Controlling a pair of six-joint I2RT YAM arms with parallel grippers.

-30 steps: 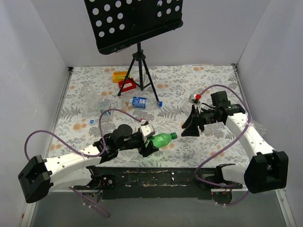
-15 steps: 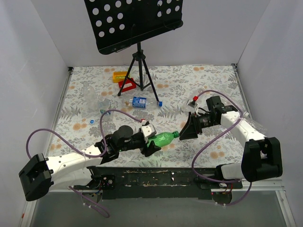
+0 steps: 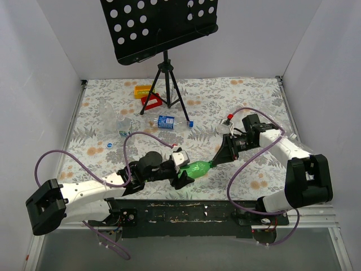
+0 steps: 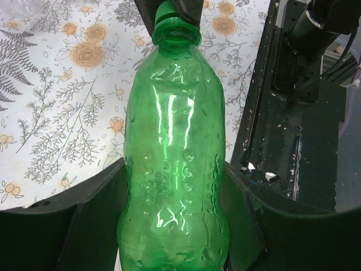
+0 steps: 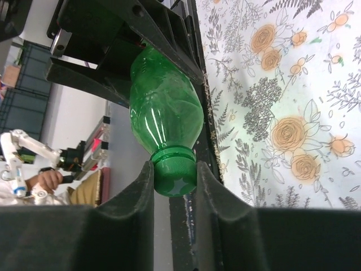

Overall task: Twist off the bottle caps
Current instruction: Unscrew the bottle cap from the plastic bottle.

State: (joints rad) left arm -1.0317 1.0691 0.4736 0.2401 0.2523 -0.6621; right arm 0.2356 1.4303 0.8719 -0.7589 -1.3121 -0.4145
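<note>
Pinching round green cap (image 5: 174, 176), dimpled bottle (image 4: 172, 169)

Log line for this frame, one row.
left gripper: shut on green bottle | right gripper: shut on green cap | stage: cap on

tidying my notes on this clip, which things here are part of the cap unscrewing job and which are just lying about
Job:
- green bottle in the left gripper
- its green cap in the right gripper

Lying about:
- labelled bottle with blue cap
- clear bottles
- yellow block
- red block
- music stand
</note>
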